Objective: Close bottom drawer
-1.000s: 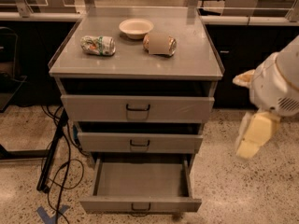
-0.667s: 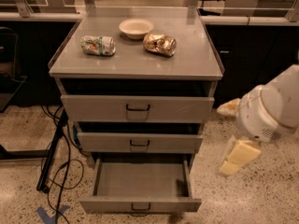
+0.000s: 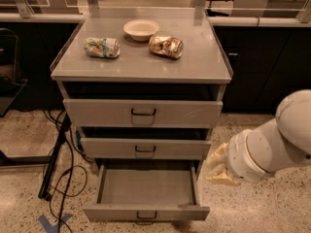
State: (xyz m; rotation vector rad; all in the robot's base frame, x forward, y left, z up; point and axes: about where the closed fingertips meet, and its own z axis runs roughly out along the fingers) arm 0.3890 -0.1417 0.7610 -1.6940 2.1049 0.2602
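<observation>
The bottom drawer [image 3: 146, 211] of the grey cabinet is pulled far out and its tray is empty. It has a small dark wire handle [image 3: 146, 215] on its low front panel. My gripper [image 3: 218, 168] is cream coloured and sits at the end of the bulky white arm [image 3: 272, 149]. It hangs just right of the cabinet, level with the gap between the middle and bottom drawers, beside the open drawer's right side. It holds nothing that I can see.
The middle drawer [image 3: 146, 148] and the top drawer [image 3: 143, 112] stand slightly out. On the cabinet top [image 3: 204, 62] lie a white bowl [image 3: 141, 29] and two crumpled cans [image 3: 101, 47] [image 3: 166, 46]. Black cables [image 3: 63, 178] trail on the floor to the left. Dark cabinets stand behind.
My arm and gripper have moved down and left, from well right of the cabinet to close beside the bottom drawer's right side. The drawers have not moved.
</observation>
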